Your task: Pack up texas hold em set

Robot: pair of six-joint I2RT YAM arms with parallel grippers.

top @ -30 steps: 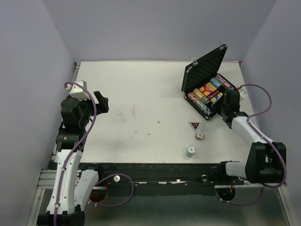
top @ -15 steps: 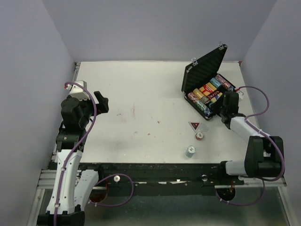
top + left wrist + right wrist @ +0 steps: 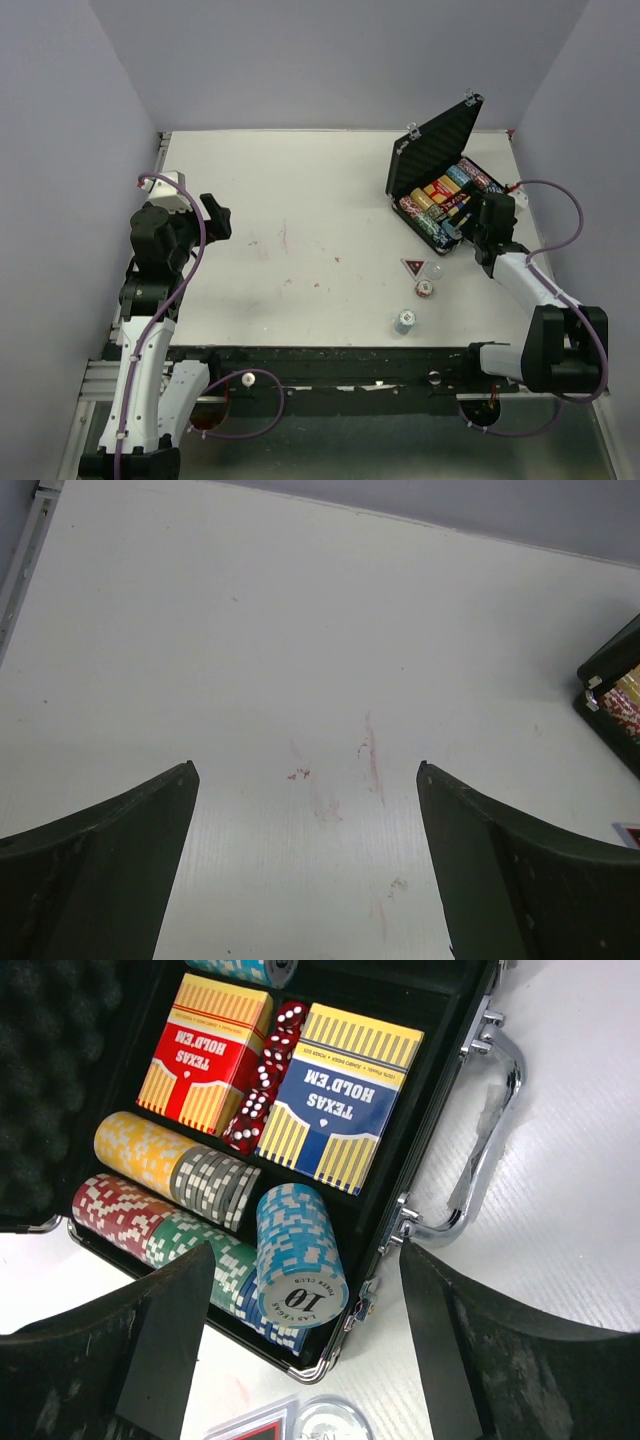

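The black case [image 3: 435, 160] stands open at the back right, lid up, with chip rows and card decks inside. In the right wrist view a light-blue chip stack [image 3: 297, 1252] marked 10 lies loose on top of the rows, beside red [image 3: 205, 1048] and blue [image 3: 338, 1090] decks and dark red dice [image 3: 265, 1070]. My right gripper [image 3: 462, 232] [image 3: 305, 1360] is open and empty just over the case's near right part. On the table lie a dark triangular marker [image 3: 413, 266], a clear disc [image 3: 433, 268], a red chip stack [image 3: 424, 289] and a light-blue stack [image 3: 404, 321]. My left gripper [image 3: 215, 215] [image 3: 305, 855] is open and empty at the far left.
The case's silver handle [image 3: 478, 1155] sticks out over the table on its right side. Faint red stains [image 3: 345, 775] mark the white table [image 3: 300, 200] ahead of the left gripper. Grey walls close in the table at the back and both sides.
The right gripper has shifted slightly at the case's near corner and back. A light-blue chip stack now lies in the case. The left arm has not moved.
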